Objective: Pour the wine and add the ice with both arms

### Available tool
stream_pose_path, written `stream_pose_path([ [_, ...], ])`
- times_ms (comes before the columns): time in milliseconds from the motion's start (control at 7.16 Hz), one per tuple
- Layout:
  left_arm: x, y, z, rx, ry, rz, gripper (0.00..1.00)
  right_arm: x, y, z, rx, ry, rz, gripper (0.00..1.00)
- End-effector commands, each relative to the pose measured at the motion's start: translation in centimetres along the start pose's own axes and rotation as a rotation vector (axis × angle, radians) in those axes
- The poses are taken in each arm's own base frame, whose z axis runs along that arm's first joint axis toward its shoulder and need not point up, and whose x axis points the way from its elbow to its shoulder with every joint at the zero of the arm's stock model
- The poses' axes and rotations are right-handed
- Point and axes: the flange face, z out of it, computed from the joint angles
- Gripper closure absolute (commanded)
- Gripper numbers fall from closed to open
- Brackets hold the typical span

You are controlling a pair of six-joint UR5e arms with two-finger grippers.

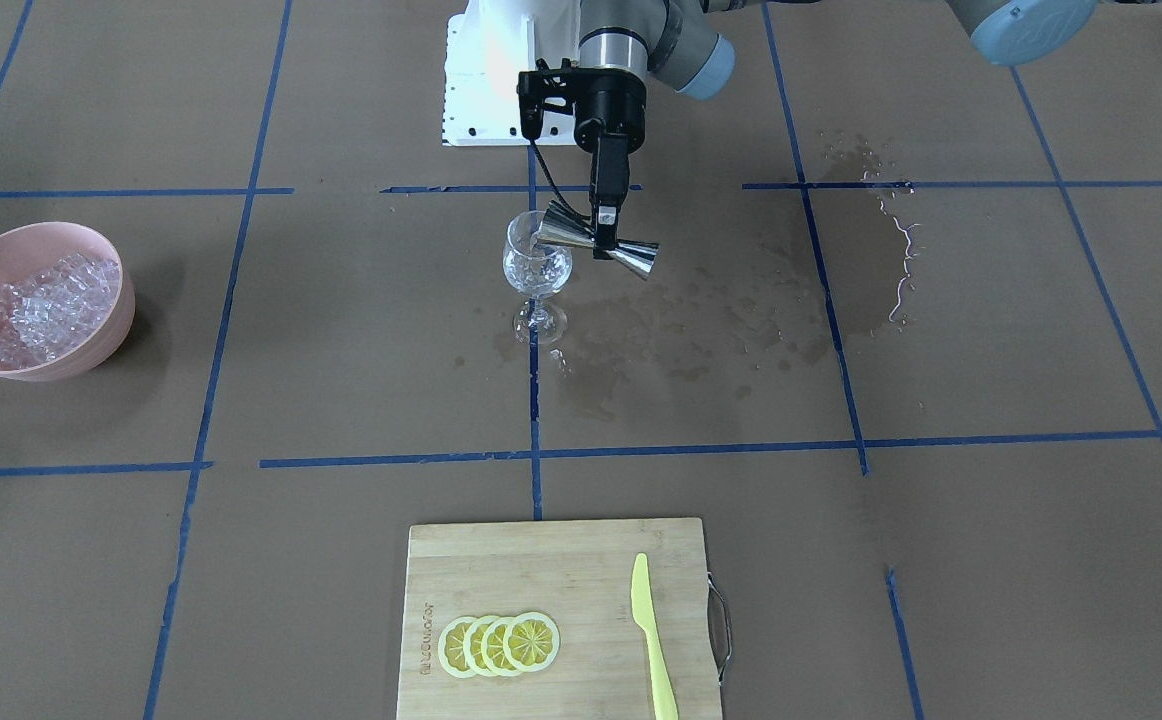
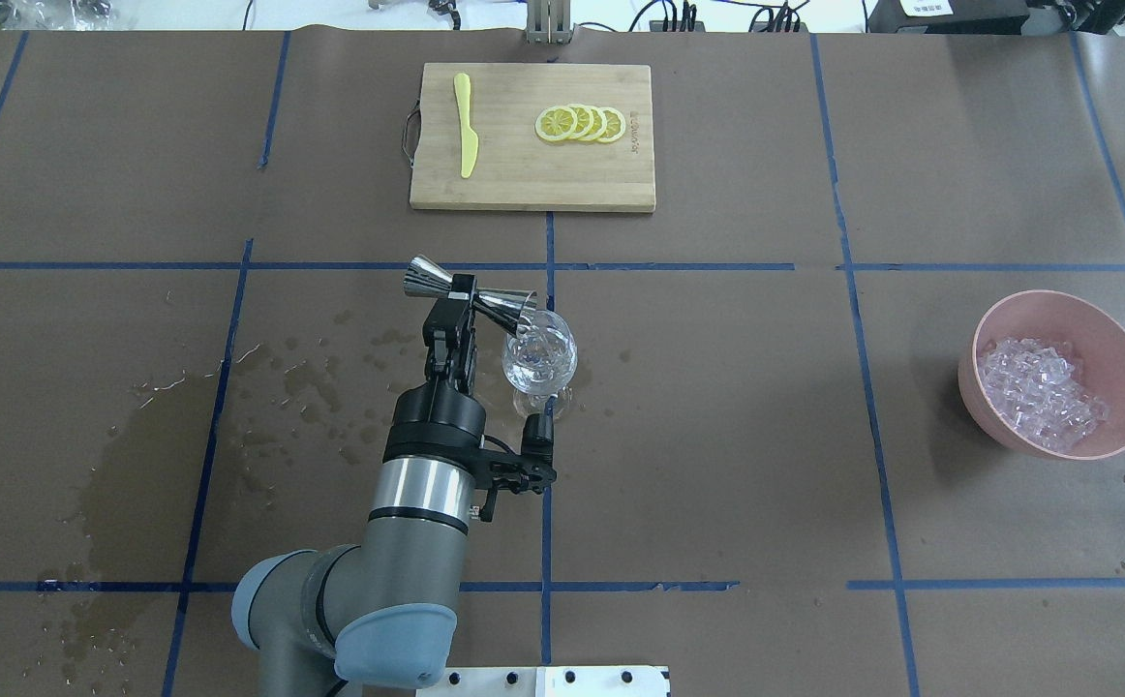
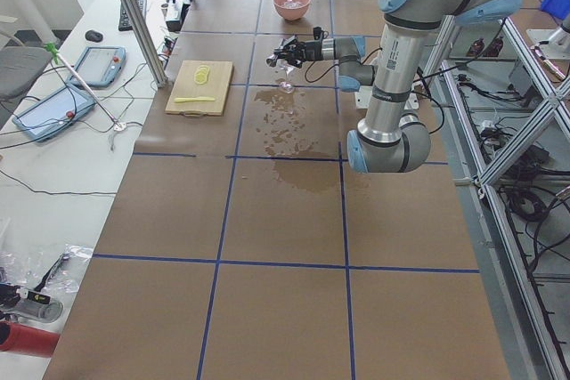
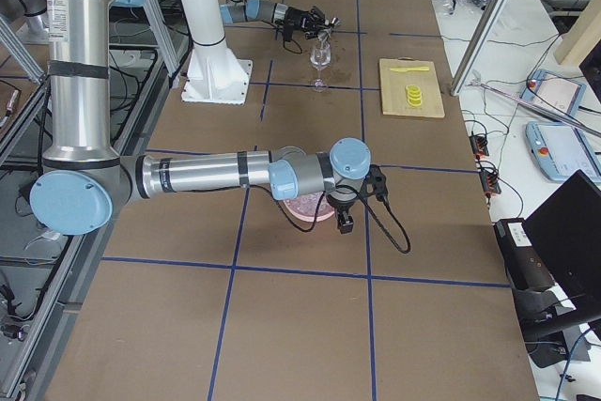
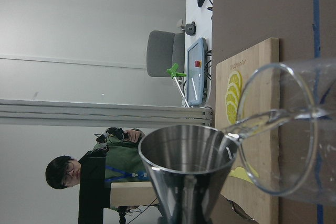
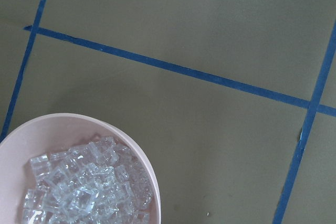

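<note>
Overhead exterior view: left gripper (image 2: pixel 462 290) at mid-table, fingers pinched tight on the narrow waist of a steel jigger (image 2: pixel 424 277). Holds it tipped onto its side, one cone mouth at the rim of a clear stemmed wine glass (image 2: pixel 541 360), the other cone pointing away. Glass upright on the brown table (image 2: pixel 717 436), foot on a blue tape line.

From the left wrist camera: a thin clear stream of the wine (image 5: pixel 262 121) running off the jigger's lip and over the glass rim.

Well off to the robot's right, a pink bowl (image 2: pixel 1119 319) heaped with the ice (image 2: pixel 1042 392); same cubes close up in the right wrist camera, bowl in the lower left corner.

Right gripper (image 4: pixel 344 221) visible only in the exterior right view, hanging over the bowl; its fingers stand wide open.

At the far edge, a bamboo cutting board (image 2: pixel 524 179) with four overlapping lemon slices (image 2: pixel 582 123) and a yellow knife (image 2: pixel 467 126) lying apart from them. Wet blotches (image 2: pixel 136 455) on the table on the robot's left of the glass.
</note>
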Motion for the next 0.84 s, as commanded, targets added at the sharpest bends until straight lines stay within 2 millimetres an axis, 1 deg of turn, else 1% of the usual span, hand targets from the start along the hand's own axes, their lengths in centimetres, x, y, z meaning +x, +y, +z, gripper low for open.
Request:
stream_pose_path([
  [0, -0.1, -0.1, -0.2, 0.003, 0.001, 0.068, 1.0, 0.0, 0.0, 0.0, 0.0, 0.0, 0.0, 0.0],
  [140, 0.0, -0.2, -0.3, 0.005, 0.003, 0.067, 1.0, 0.0, 0.0, 0.0, 0.0, 0.0, 0.0, 0.0],
  [279, -0.3, 0.1, -0.3, 0.01, -0.004, 0.019, 1.0, 0.0, 0.0, 0.0, 0.0, 0.0, 0.0, 0.0],
  [419, 0.2, 1.7, -0.4, 0.023, -0.013, -0.056, 1.0, 0.1, 0.0, 0.0, -0.001, 0.0, 0.001, 0.0],
  [559, 1.4, 5.1, -0.7, 0.036, -0.025, -0.112, 1.0, 0.1, 0.0, 0.1, -0.003, 0.0, 0.0, 0.0],
  [698, 1.9, 8.7, -1.2, 0.058, -0.043, -0.193, 1.0, 0.2, 0.1, 0.1, -0.003, 0.0, 0.002, 0.0],
])
